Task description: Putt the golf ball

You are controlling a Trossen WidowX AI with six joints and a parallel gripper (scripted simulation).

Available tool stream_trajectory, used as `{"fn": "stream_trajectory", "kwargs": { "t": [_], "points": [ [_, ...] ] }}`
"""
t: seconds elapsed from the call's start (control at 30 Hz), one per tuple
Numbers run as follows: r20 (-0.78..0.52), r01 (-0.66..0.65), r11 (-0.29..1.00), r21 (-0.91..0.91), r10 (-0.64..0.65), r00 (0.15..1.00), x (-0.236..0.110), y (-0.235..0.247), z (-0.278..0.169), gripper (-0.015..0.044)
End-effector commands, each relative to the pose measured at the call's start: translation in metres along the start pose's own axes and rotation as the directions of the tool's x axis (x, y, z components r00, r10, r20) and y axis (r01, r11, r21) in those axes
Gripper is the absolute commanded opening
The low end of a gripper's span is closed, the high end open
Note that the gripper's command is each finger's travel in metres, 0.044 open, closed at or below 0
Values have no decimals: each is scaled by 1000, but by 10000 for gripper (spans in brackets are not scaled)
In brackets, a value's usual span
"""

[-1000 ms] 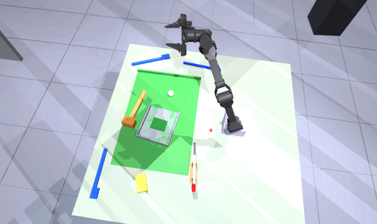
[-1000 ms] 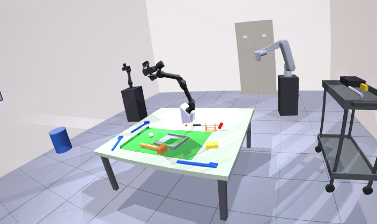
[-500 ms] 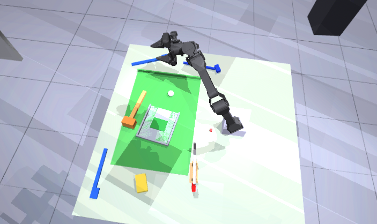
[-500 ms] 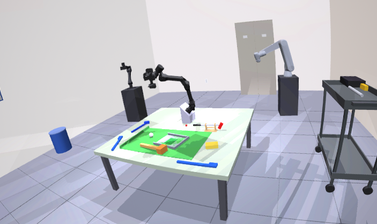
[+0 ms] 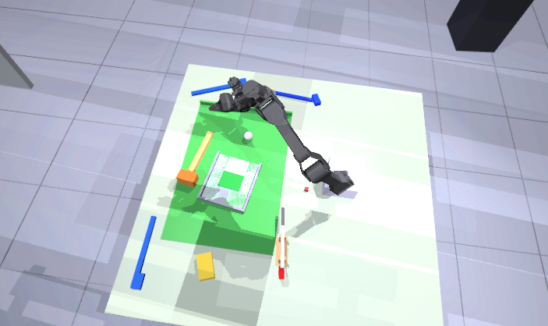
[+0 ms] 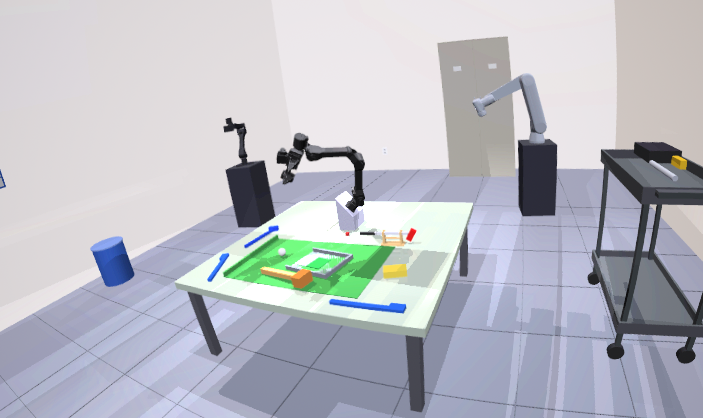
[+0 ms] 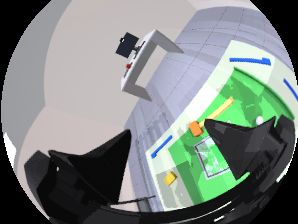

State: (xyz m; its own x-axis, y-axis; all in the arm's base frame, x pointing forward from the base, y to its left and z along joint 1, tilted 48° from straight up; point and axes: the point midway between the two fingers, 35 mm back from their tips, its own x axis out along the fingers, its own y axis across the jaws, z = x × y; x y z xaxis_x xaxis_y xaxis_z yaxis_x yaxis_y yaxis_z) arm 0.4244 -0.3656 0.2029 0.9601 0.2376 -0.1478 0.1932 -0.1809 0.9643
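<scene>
The red putter (image 5: 281,239) (image 6: 395,233) lies on a small wooden stand near the front of the table, with its red head (image 5: 281,274) (image 6: 410,234) pointing away from the arm base. The white golf ball (image 5: 248,135) (image 6: 281,251) rests on the green mat (image 5: 178,226) (image 6: 364,282). The ramp with the raised green (image 5: 230,180) (image 6: 325,259) stands in the middle of the mat. My gripper (image 5: 225,96) (image 6: 286,167) (image 7: 169,128) is open and empty, high in the air over the mat's far edge, well away from the putter.
An orange-headed hammer (image 5: 195,161) (image 6: 288,274) lies on the mat beside the ramp. A yellow block (image 5: 205,266) (image 6: 394,270) and three blue putters (image 5: 144,253) (image 5: 213,90) (image 5: 300,97) lie around the mat. A tiny red cube (image 5: 306,189) sits near the arm base.
</scene>
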Motion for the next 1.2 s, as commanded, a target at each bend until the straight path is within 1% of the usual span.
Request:
{"fn": "stream_trajectory", "kwargs": {
  "t": [0.0, 0.17, 0.3, 0.47, 0.63, 0.9, 1.03, 1.17],
  "points": [
    [-92, 75, 935, -347, -113, 989, 27, -24, -65, 440],
    [-155, 70, 853, -517, -173, 973, 37, -39, -102, 440],
    [-207, 39, 769, -639, -221, 953, 42, -52, -133, 440],
    [-274, -33, 643, -766, -279, 920, 44, -68, -173, 440],
    [-342, -141, 503, -853, -334, 878, 41, -85, -213, 440],
    [-451, -369, 266, -891, -416, 790, 27, -112, -278, 440],
    [-505, -497, 148, -855, -453, 735, 16, -125, -309, 440],
    [-557, -622, 35, -782, -486, 673, 3, -138, -339, 440]
  ]
}}
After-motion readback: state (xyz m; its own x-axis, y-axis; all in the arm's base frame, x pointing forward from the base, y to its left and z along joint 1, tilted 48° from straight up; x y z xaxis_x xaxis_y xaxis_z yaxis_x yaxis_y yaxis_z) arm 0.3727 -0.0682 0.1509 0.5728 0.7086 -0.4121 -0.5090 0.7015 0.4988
